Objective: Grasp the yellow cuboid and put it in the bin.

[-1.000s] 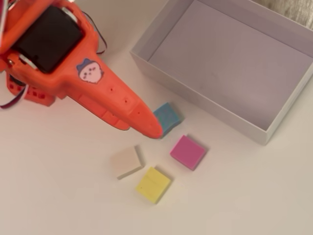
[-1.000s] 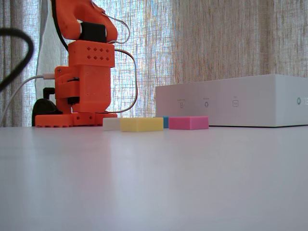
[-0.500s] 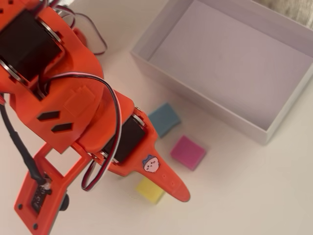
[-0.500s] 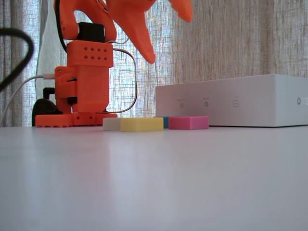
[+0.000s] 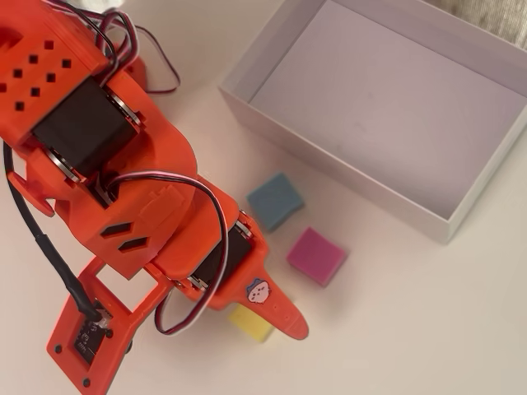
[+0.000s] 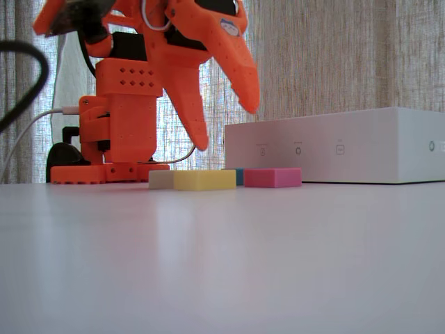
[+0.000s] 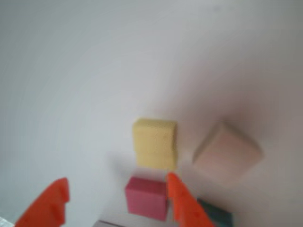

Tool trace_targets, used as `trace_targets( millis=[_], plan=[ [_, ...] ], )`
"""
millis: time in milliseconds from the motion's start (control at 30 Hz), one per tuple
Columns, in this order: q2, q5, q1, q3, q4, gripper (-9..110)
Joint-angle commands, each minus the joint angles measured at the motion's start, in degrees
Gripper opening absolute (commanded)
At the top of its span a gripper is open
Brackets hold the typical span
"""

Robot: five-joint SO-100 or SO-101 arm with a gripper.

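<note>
Plain white counter [image 6: 222, 264] with a woven curtain [image 6: 334, 56] lit from behind in the fixed view. Biggest thing on it is the bin [image 5: 486, 177], a shallow white box with nothing inside, so I'll place everything off that. The orange arm [image 5: 99, 164] rises from its base [image 6: 108, 172] left of the bin in the fixed view and leans over the blocks. Its pincer [image 6: 226, 129] hangs in the air above them, jaws spread apart and holding nothing. The yellow cuboid [image 7: 155, 143] lies flat on the counter, outside the bin; in the overhead view it's the block farthest from the bin, half hidden under the pincer tip. The pink block [image 5: 316, 256] and blue block [image 5: 275, 200] lie nearer the bin's long wall. A pale cream block [image 7: 227, 152] lies just beside the yellow one in the wrist view.
</note>
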Motion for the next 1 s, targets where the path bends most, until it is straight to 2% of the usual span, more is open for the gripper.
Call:
trace_targets(
  millis=[0,967],
  plan=[
    [-0.9,0.1,0.9,-0.2,-1.0,26],
    [-10.5,-1.4,0.7,-1.6,-4.4,26]
  ],
)
